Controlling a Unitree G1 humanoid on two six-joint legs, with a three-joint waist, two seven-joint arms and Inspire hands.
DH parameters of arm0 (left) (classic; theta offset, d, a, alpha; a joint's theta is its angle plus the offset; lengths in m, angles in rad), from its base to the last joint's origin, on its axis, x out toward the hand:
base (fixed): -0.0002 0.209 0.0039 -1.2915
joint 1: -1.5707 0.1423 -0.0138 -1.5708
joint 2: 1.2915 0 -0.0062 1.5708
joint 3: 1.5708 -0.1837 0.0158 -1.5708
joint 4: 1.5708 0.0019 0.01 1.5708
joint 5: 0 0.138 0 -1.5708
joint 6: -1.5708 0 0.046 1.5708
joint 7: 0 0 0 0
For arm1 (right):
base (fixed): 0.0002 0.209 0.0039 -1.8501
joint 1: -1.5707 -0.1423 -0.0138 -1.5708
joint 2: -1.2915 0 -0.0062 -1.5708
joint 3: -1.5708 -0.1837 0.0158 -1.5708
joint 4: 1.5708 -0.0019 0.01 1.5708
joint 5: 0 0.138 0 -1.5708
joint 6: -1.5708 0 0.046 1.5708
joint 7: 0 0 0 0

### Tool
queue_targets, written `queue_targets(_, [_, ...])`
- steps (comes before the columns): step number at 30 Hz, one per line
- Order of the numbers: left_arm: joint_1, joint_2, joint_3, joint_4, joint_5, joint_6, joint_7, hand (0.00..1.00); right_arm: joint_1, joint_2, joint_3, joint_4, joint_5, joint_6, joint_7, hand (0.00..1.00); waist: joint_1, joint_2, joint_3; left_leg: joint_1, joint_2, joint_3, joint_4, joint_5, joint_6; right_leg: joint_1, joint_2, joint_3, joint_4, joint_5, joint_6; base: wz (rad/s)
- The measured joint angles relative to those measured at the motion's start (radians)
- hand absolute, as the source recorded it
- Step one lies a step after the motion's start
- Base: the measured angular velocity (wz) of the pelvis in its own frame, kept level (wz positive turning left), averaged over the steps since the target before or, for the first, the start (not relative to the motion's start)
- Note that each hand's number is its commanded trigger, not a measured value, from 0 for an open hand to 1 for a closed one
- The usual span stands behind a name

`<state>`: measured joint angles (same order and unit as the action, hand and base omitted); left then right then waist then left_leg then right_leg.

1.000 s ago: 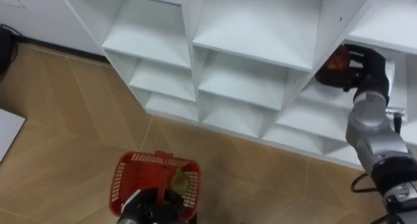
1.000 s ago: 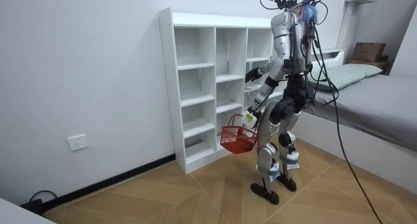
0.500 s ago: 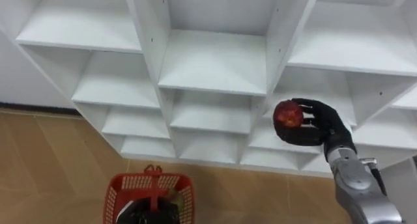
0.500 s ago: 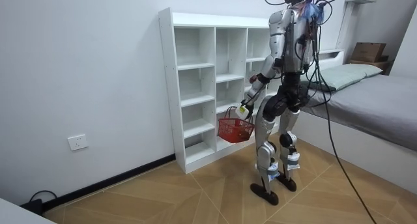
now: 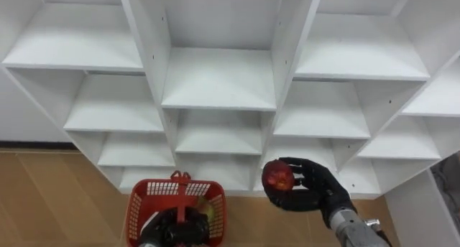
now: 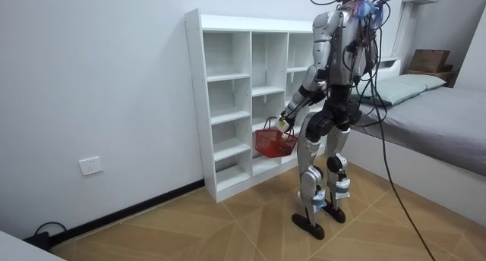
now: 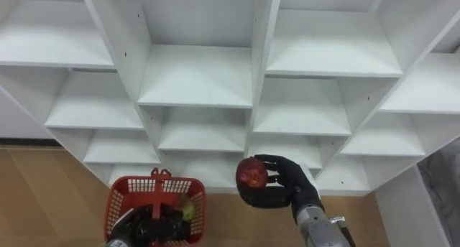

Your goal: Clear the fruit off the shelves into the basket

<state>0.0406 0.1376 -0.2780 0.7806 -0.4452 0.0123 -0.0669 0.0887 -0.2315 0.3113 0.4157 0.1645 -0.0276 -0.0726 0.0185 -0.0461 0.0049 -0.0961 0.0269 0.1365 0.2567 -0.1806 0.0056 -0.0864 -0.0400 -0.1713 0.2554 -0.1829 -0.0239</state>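
Fruit (image 5: 277,176) lower, near basket (image 5: 134,212) rim

White closet (image 6: 228,102) against a white wall (image 6: 99,79). Brown wood floor (image 6: 228,231) in zigzags. Grey bed (image 6: 448,124) at the room view's right.

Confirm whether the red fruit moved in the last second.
Yes: the red fruit, in the right hand, came out of the closet's right column, down toward the basket.
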Motion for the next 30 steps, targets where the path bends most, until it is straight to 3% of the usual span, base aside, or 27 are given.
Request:
queue_targets(5, [-0.039,-0.004,-0.001,0.0,-0.025,0.0,-0.004,1.0,-0.001,0.0,0.004,0.0,-0.08,0.0,0.009,1.0,0.003,0.013,0.0082,-0.007,0.0,0.002,-0.002,0.0,0.0,-0.004,0.001,0.001,0.0,0.0,0.0,0.0])
queue_targets(12, [-0.053,-0.006,-0.022,0.002,-0.018,0.0,-0.006,1.0,-0.01,0.002,0.057,0.023,-0.141,0.006,0.044,1.0,0.011,0.013,0.0083,-0.015,-0.001,0.001,-0.011,0.0,0.0,-0.004,0.006,-0.003,-0.02,0.002,0.001,0.0])
queue_targets(22, [-0.058,-0.002,-0.071,0.008,0.005,0.0,-0.042,1.0,-0.073,0.042,0.108,0.133,-0.292,0.017,0.084,1.0,0.019,0.019,0.0103,-0.04,-0.002,-0.005,-0.017,0.0,0.0,-0.035,0.003,-0.019,-0.017,0.004,0.001,0.0])
queue_targets(30, [-0.066,0.0,-0.072,0.008,0.025,0.0,-0.116,1.0,-0.124,0.038,0.117,0.141,-0.345,0.019,0.115,1.0,0.024,0.055,0.0126,-0.058,0.002,-0.009,-0.011,0.0,0.0,-0.048,0.004,-0.027,-0.015,0.009,-0.003,0.01])
